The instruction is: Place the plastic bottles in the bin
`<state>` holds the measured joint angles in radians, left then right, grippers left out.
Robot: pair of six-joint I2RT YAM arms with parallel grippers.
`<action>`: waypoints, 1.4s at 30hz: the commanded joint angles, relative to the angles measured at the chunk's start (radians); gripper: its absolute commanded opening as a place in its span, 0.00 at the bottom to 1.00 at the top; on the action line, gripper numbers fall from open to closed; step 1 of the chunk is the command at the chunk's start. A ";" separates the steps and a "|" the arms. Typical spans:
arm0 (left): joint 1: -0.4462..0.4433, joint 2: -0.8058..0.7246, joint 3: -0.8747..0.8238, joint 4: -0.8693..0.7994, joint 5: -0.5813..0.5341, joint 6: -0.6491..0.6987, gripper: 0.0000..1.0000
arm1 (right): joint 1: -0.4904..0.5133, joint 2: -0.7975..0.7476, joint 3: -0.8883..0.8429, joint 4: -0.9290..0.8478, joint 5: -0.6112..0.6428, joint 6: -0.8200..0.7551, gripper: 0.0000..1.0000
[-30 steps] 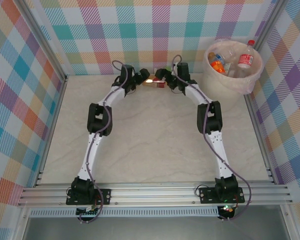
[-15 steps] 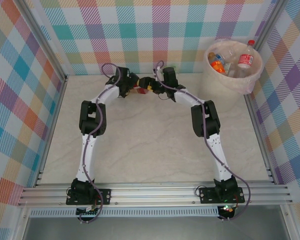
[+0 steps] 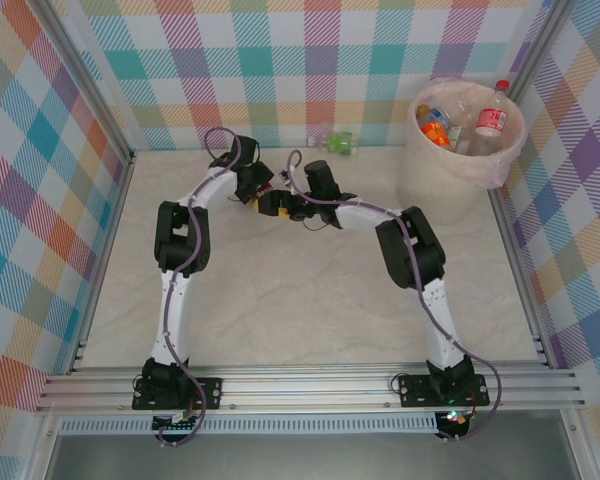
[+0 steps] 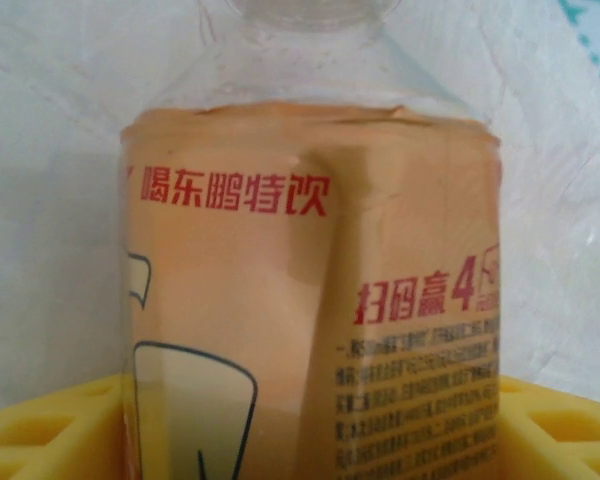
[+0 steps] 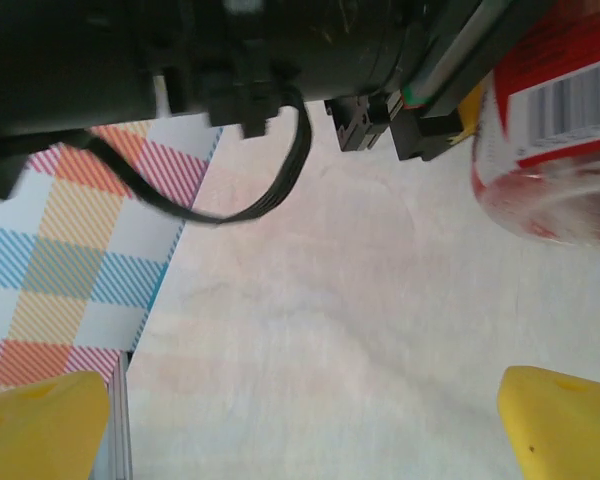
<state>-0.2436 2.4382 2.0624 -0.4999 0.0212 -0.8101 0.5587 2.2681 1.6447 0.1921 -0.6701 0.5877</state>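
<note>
The bottle [image 4: 310,300] is clear, glossy plastic, wrapped in a thin orange film label that is creased and printed in red. The fingers [image 4: 40,435] of the left claw [image 4: 310,455] are matt yellow moulded plastic. The worktop [image 3: 300,290] is smooth and pale, faintly veined like stone. The bin [image 3: 485,165] is matt cream-pink plastic under a thin, crinkled translucent liner [image 3: 417,118]. The frame rails [image 3: 310,385] are brushed metal. The left arm [image 3: 173,310] and right arm [image 3: 438,315] have glossy white and black shells.
</note>
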 commanded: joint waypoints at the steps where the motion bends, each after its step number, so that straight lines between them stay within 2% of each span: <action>1: -0.024 -0.065 -0.057 -0.070 0.004 0.078 0.69 | -0.034 -0.221 -0.119 0.020 0.037 -0.068 1.00; 6: -0.060 -0.140 -0.145 -0.072 0.006 0.149 0.65 | -0.128 -0.456 -0.390 -0.013 0.156 0.016 1.00; 10: -0.102 -0.254 -0.318 0.031 0.056 0.191 0.63 | -0.190 -0.641 -0.571 -0.059 0.266 0.033 1.00; 15: -0.163 -0.391 -0.562 0.203 0.160 0.224 0.61 | -0.220 -0.790 -0.673 -0.143 0.356 0.042 1.00; 18: -0.211 -0.487 -0.676 0.304 0.202 0.262 0.61 | -0.230 -0.845 -0.699 -0.183 0.369 0.091 1.00; 26: -0.365 -0.710 -0.830 0.390 0.271 0.559 0.62 | -0.307 -0.937 -0.655 -0.304 0.222 0.150 1.00; 30: -0.399 -0.771 -0.874 0.456 0.325 0.610 0.61 | -0.345 -0.949 -0.613 -0.376 0.180 0.166 1.00; 34: -0.441 -0.810 -0.872 0.462 0.352 0.679 0.61 | -0.372 -0.943 -0.595 -0.325 0.052 0.201 1.00; 38: -0.461 -0.830 -0.864 0.464 0.372 0.712 0.61 | -0.371 -0.938 -0.582 -0.308 0.019 0.183 1.00; 42: -0.473 -0.848 -0.862 0.486 0.401 0.713 0.61 | -0.370 -0.917 -0.589 -0.267 -0.043 0.186 0.91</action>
<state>-0.6994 1.6394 1.2007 -0.0662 0.3801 -0.1360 0.1890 1.3403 1.0294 -0.1196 -0.6254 0.7715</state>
